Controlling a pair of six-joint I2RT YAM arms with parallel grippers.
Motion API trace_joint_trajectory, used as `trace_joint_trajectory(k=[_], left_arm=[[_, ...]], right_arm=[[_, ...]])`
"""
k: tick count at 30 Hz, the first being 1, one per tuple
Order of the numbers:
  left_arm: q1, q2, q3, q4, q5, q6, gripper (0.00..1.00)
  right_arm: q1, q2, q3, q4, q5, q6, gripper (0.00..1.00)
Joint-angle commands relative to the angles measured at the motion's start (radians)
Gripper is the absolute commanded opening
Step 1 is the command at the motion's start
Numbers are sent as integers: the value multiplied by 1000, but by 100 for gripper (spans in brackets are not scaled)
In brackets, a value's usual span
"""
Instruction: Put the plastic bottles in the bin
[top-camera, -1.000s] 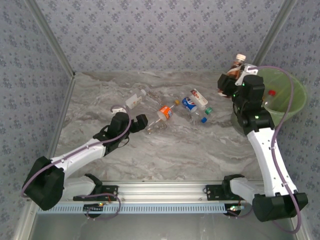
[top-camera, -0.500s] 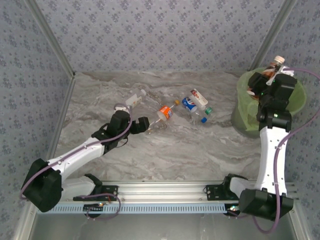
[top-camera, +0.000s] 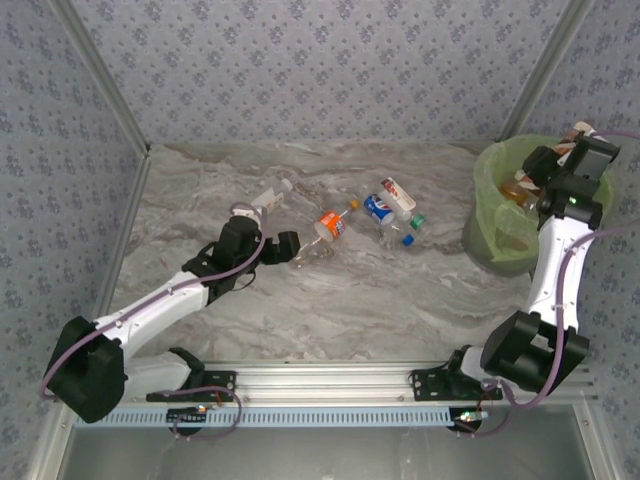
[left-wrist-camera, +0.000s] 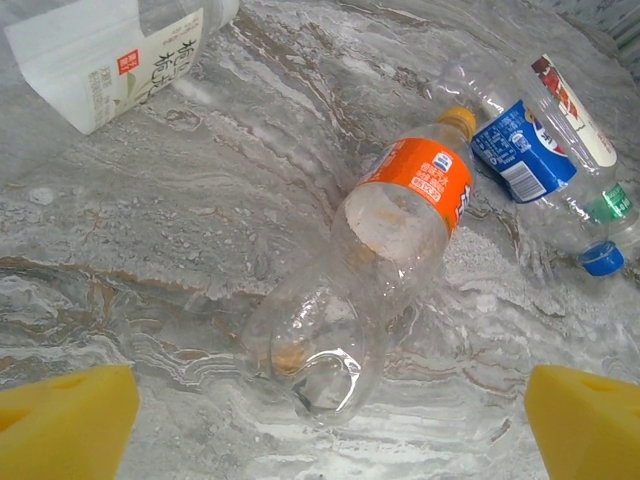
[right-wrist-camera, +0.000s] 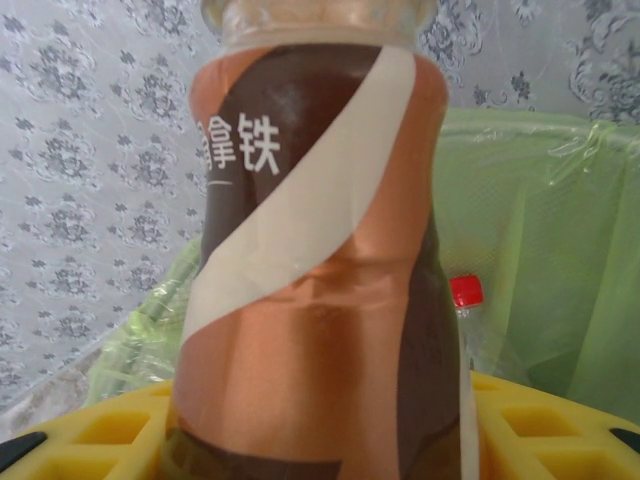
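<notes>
Now, marbled bench (top-camera: 400, 300), floral walls (top-camera: 300, 70), left end effector (top-camera: 275, 247) low, spread apart before orange bottle (left-wrist-camera: 400, 200), right end effector (top-camera: 568, 155) over bin (top-camera: 488, 185), clamped on brown bottle (right-wrist-camera: 320, 280).

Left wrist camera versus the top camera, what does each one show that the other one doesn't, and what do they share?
Left wrist view: close detail, the dented clear base of the orange-labelled clear plastic bottle ahead of the open yellow jaws of the left gripper. Top view: the round green-lined bin, with the right gripper holding a brown-labelled plastic bottle over it. Shared: that orange-labelled bottle, the blue-labelled clear bottle and the white-labelled bottle lying on the marble table.
</notes>
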Motion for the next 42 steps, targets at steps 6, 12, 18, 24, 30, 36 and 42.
trace_joint_trajectory(k=[6, 12, 18, 24, 30, 36, 42], left_arm=[[5, -19, -25, 14, -14, -13, 99], [5, -37, -26, 19, -39, -23, 99], [5, -60, -36, 56, -112, -29, 99], [5, -65, -44, 82, -163, -35, 99], [29, -102, -45, 50, -207, -17, 99], [148, -95, 4, -109, -184, -39, 99], [277, -78, 45, -192, -106, 0, 99]], right_arm=[[10, 18, 7, 8, 41, -64, 57], [45, 35, 15, -17, 90, -62, 61], [76, 52, 24, -11, 149, -43, 75], [100, 63, 48, -13, 306, -25, 96], [109, 40, 47, -19, 285, 1, 97], [161, -15, 31, -23, 265, 14, 99], [249, -96, -3, -2, 283, 17, 99]])
